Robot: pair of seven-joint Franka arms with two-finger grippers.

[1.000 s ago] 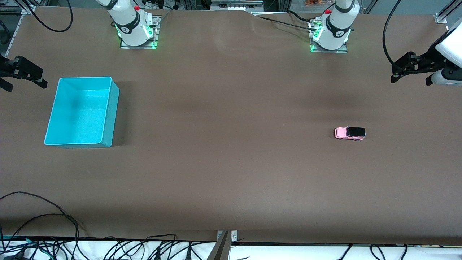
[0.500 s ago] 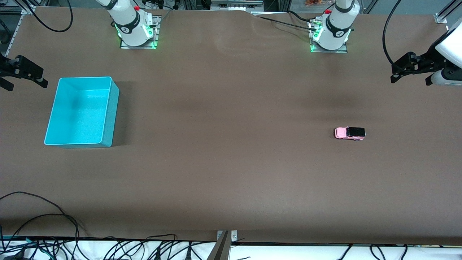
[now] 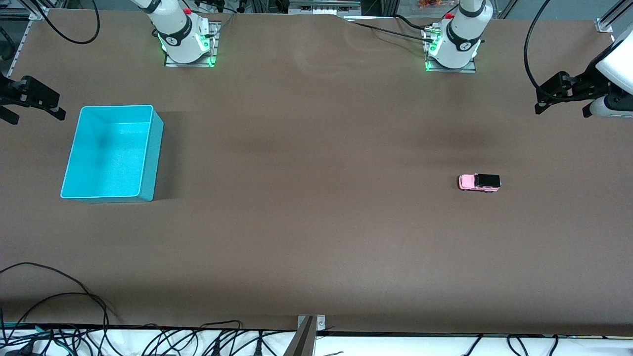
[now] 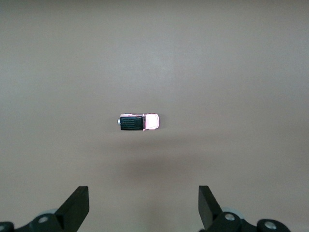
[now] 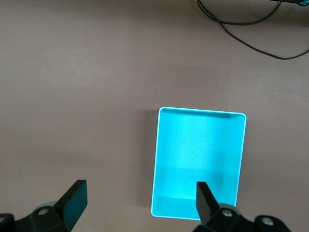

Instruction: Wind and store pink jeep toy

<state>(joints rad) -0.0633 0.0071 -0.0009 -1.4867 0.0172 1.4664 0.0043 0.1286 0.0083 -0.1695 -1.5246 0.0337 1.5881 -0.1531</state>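
The pink jeep toy [image 3: 479, 182], with a black roof, stands on the brown table toward the left arm's end. In the left wrist view it [image 4: 139, 122] lies well below the gripper, between the lines of the two fingers. My left gripper [image 3: 563, 109] is open and empty, held high over the table's edge at that end; it also shows in its wrist view [image 4: 143, 208]. My right gripper [image 3: 35, 117] is open and empty, up in the air beside the turquoise bin [image 3: 154, 158]. In the right wrist view [image 5: 140, 203] one finger overlaps the bin [image 5: 158, 159].
The bin is empty and stands toward the right arm's end. Both arm bases [image 3: 185, 42] [image 3: 452, 47] stand at the table's edge farthest from the front camera. Black cables [image 3: 59, 296] lie along the nearest edge.
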